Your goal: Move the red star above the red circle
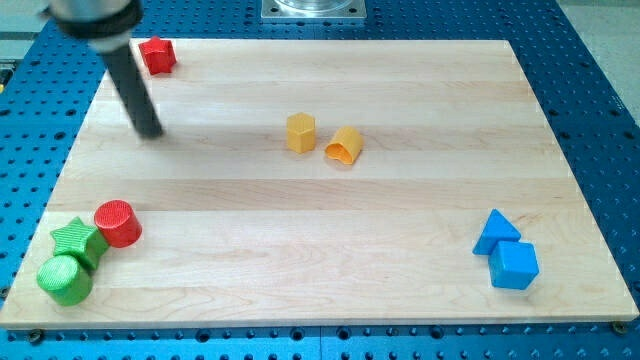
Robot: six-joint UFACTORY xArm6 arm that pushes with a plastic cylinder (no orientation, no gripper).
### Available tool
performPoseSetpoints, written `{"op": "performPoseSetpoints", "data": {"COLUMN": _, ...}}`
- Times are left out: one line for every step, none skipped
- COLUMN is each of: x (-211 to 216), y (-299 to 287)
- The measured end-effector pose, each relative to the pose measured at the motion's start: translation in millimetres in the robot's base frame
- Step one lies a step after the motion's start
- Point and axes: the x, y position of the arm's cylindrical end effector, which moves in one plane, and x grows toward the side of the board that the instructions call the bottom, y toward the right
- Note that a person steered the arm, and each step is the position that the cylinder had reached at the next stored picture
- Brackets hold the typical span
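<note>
Up by the top left edge sits the red star, far from the red circle, and my tip, holding nothing, could shove it off the board.

My tip below red star

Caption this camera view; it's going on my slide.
Tool tip below the red star, far from the red circle at the board's lower left.
</note>
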Motion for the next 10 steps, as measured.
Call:
{"op": "performPoseSetpoints", "data": {"x": -100, "y": 29}}
{"op": "performPoseSetpoints", "data": {"x": -144, "y": 13}}
{"op": "performPoseSetpoints", "data": {"x": -101, "y": -45}}
{"op": "performPoseSetpoints", "data": {"x": -13, "y": -44}}
{"op": "performPoseSetpoints", "data": {"x": -46, "y": -52}}
{"op": "performPoseSetpoints", "data": {"x": -80, "y": -20}}
{"op": "performPoseSetpoints", "data": {"x": -21, "y": 15}}
{"op": "performPoseSetpoints", "data": {"x": 48, "y": 10}}
{"op": "performPoseSetpoints", "data": {"x": -6, "y": 12}}
{"op": "performPoseSetpoints", "data": {"x": -11, "y": -17}}
